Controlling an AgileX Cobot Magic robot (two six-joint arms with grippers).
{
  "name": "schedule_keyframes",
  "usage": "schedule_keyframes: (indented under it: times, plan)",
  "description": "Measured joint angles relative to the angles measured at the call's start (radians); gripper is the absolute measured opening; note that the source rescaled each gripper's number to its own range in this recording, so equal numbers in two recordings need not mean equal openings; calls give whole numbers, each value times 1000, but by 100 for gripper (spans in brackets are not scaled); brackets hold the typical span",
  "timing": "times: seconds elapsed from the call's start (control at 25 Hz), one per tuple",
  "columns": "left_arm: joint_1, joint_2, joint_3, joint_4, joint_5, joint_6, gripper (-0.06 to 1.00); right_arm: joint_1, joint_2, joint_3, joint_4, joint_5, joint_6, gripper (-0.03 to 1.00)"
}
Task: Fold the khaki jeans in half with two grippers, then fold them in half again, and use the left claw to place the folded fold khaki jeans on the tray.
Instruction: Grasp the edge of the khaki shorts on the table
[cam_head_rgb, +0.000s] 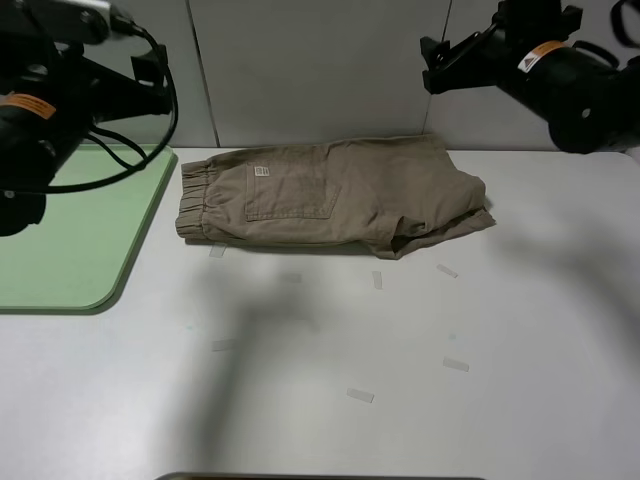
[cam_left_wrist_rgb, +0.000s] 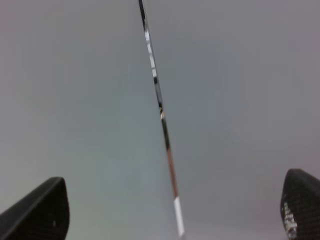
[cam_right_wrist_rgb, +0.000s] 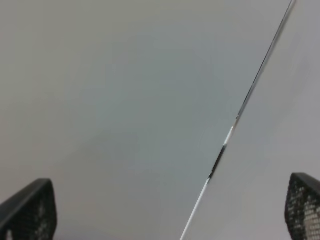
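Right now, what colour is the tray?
The tray is plain pale green; the exterior high view shows it best.

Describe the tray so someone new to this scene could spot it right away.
On the white table, look to the left edge in the high view. Just left of the waistband of the khaki jeans lies the tray, flat with a rounded corner and low rim. It is the only pale-green thing there.

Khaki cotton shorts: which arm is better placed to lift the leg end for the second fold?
Right, probably: the leg end of the khaki cotton shorts lies on its side, nearer the open right tool.
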Motion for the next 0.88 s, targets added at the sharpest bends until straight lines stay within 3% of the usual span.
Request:
schedule_keyframes:
  times: [0.2,0.36,0.56,0.88]
  plan:
    - [0,-214,-41,65,278,-37,84,0,-176,0,-1,197,0,100]
    - [0,-399,-115,111,610,-35,84,0,-321,-1,-1,397,1,100]
    - [0,-634,-180,100,991,-51,84,0,-488,-1,10,555,1,100]
    - [0,-1003,-186,99,1397,-104,84,0,-725,-1,55,756,3,100]
